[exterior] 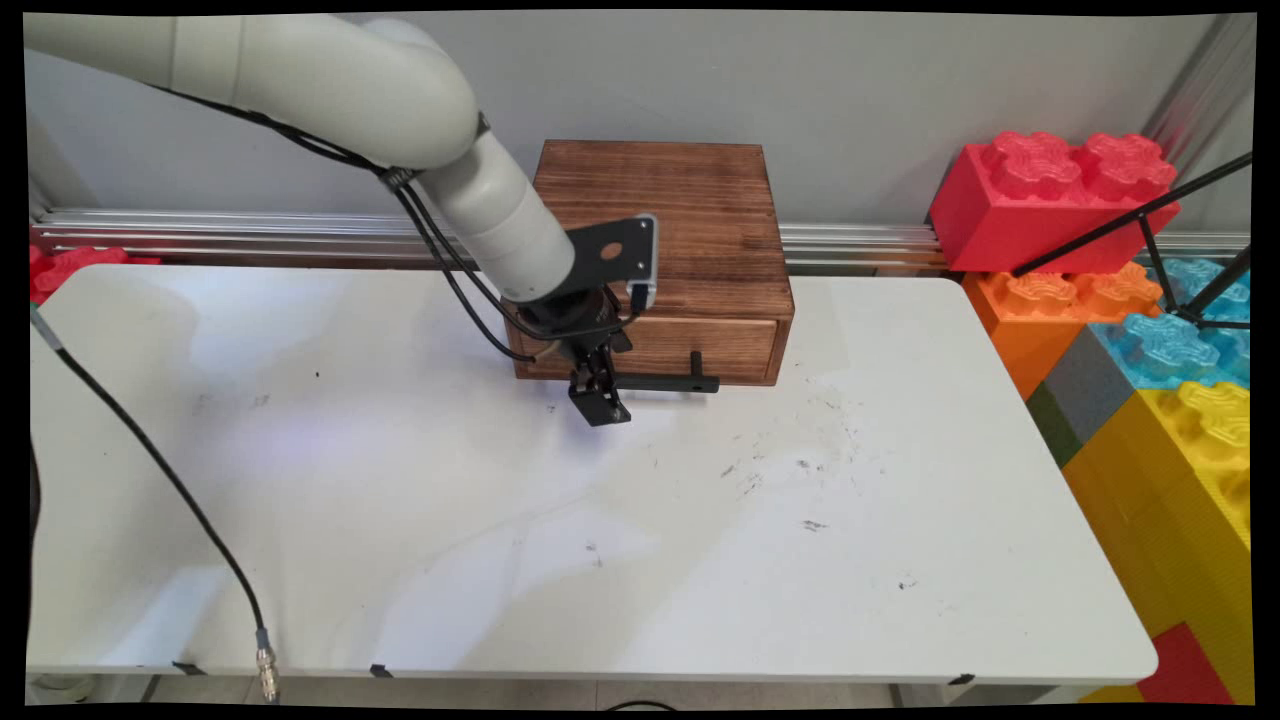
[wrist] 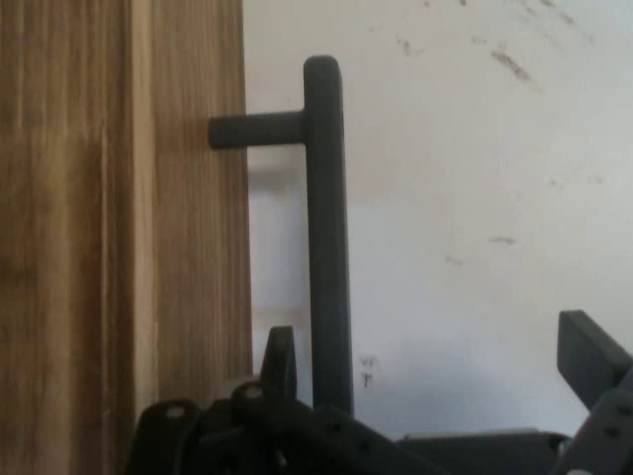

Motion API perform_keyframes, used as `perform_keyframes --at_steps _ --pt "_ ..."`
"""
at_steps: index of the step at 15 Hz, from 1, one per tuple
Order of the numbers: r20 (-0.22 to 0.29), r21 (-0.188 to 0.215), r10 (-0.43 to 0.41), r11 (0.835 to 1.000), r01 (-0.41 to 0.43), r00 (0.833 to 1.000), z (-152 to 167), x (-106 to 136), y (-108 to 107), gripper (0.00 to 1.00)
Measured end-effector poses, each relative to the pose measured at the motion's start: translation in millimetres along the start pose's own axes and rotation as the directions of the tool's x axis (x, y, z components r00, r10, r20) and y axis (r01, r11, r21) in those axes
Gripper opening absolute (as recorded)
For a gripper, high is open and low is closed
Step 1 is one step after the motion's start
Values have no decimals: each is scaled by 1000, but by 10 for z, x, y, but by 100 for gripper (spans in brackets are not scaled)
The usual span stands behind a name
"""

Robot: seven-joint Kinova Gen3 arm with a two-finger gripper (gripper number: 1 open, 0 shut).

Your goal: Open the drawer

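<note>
The claw (exterior: 600,398) stands wide open at the left end of the black bar handle (exterior: 668,382), low over the desk (exterior: 400,500) just in front of a dark wooden box (exterior: 660,230). In the hand view one finger (wrist: 280,364) sits in the gap between the handle (wrist: 326,228) and the drawer front (wrist: 188,247), while the other finger (wrist: 588,356) is well out on the far side of the bar, so the bar lies between them but nothing is gripped.

To take this handle well, I judge the claw should be centred so both fingers meet the bar together, and it would do better nearer the bar's middle than at this end, so a pull would not twist the drawer (exterior: 690,345). The inner finger has little room beside the wood; closing should be slow and square to the bar.

The box stands at the far middle of the desk, against the wall rail, with its drawer facing the near side and looking shut or nearly so. Large toy bricks (exterior: 1060,195) are stacked off the desk's right end.

No brand, label or writing can be read anywhere here.
</note>
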Motion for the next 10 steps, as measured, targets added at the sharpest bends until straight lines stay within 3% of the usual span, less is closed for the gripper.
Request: perform_keyframes --at_steps 10 --pt "-6 12 -21 1000 21 1000 342 71 38 100"
